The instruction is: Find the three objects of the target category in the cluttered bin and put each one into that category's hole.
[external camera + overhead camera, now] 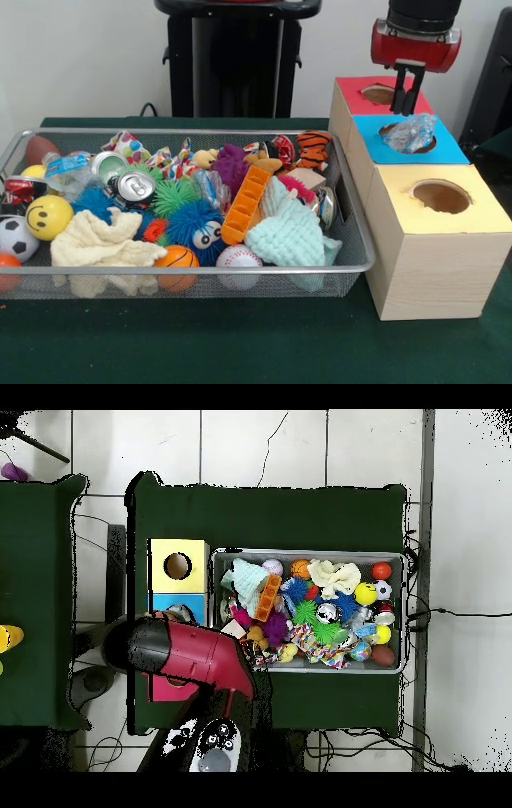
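The silver mesh bin (362, 240) holds a heap of toys. One see-through bottle (410, 132) lies crumpled in the hole of the blue-topped box (448, 150). A bottle with a blue label (66, 166) lies at the bin's far left, next to silver cans. I cannot make out a third bottle. My gripper (406, 102) hangs over the blue-topped box, above the bottle. It looks shut and empty. In the overhead view my red arm (190, 656) hides the gripper and the red box.
The yellow-topped box (438, 240) stands nearest the camera, in a row with the blue and red ones, right of the bin; it shows in the overhead view (178, 566) too. The bin (403, 614) also holds balls, cloths, an orange block (244, 204) and silver cans (132, 186).
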Motion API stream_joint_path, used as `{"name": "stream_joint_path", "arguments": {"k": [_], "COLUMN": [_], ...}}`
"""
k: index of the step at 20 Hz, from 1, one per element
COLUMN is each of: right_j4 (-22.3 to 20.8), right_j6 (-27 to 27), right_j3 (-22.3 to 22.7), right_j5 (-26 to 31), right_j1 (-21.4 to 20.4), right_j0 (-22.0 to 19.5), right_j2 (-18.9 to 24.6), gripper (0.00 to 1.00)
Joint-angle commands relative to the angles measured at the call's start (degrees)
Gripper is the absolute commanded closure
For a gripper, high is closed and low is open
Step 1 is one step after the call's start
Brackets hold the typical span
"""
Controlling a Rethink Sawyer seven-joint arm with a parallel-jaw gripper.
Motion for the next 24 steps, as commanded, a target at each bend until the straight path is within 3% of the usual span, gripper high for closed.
{"name": "stream_joint_path", "arguments": {"k": [1,8,15,21,24], "right_j4": [2.8,3.4,3.5,2.8,0.9], "right_j6": [14.5,14.2,13.6,13.0,12.9], "right_j3": [1.7,2.6,3.1,5.5,6.7], "right_j5": [-3.3,-7.8,-7.7,-16.3,-24.6], "right_j1": [2.4,3.9,3.7,7.3,11.1], "right_j0": [0.3,-0.2,-0.1,-1.6,-3.6], "right_j2": [5.2,6.5,6.7,9.7,12.6], "gripper": [1.00,1.00,1.00,1.00,1.00]}}
